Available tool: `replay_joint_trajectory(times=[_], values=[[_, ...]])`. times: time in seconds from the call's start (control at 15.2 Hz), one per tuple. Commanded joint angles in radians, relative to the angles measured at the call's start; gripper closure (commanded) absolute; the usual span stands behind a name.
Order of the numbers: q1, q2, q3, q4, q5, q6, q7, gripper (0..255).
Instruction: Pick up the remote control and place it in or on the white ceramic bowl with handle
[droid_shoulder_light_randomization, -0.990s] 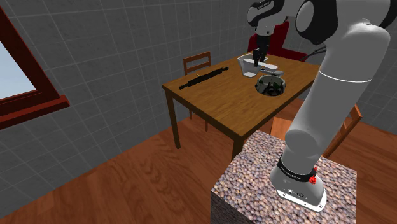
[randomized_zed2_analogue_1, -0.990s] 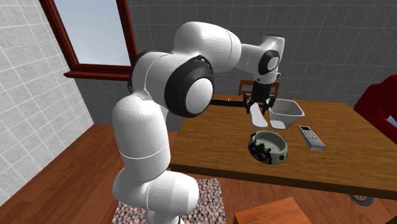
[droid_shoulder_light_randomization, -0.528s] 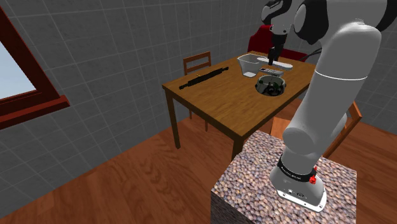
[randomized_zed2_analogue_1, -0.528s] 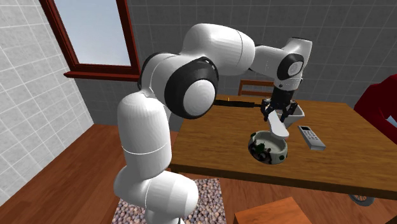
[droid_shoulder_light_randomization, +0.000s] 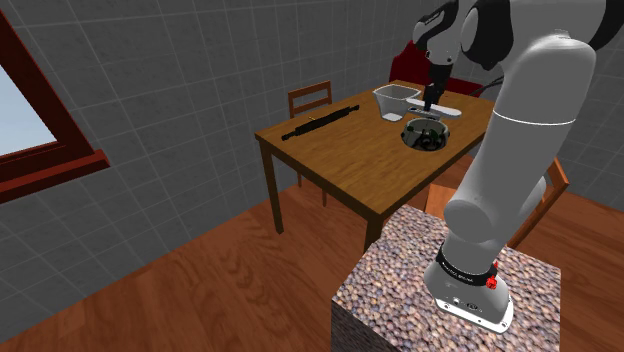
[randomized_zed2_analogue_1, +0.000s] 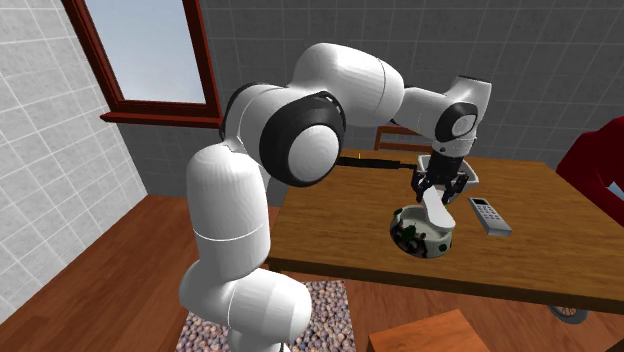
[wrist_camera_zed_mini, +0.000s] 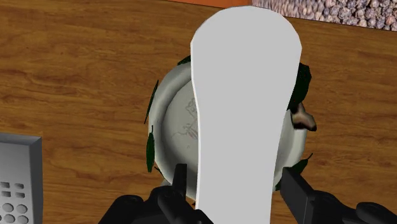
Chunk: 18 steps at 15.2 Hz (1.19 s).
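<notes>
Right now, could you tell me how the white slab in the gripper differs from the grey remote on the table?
The white slab is plain and unmarked; the grey remote shows rows of buttons. The slab is clasped by the gripper above the round leaf-trimmed bowl; the remote lies flat on the wooden table beside that bowl. Both are long and flat.

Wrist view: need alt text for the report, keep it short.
The gripper clasps a plain white paddle-shaped object between its two black fingers; the object hangs over a round pale dish trimmed with dark green leaves, on a wooden table. A grey remote control with buttons lies on the table beside the dish.
</notes>
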Motion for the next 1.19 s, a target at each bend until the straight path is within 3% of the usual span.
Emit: replay_joint_trajectory(times=[0.0,0.4,0.86,0.92,1.12], values=[[-0.002,0.013,0.000,-0.017,0.010,0.027,-0.007,255],[-0.007,0.040,0.002,-0.071,0.031,0.101,-0.022,255],[-0.007,0.039,0.002,-0.071,0.031,0.101,-0.022,255],[-0.007,0.039,0.002,-0.071,0.031,0.101,-0.022,0],[-0.007,0.039,0.002,-0.072,0.031,0.101,-0.022,0]])
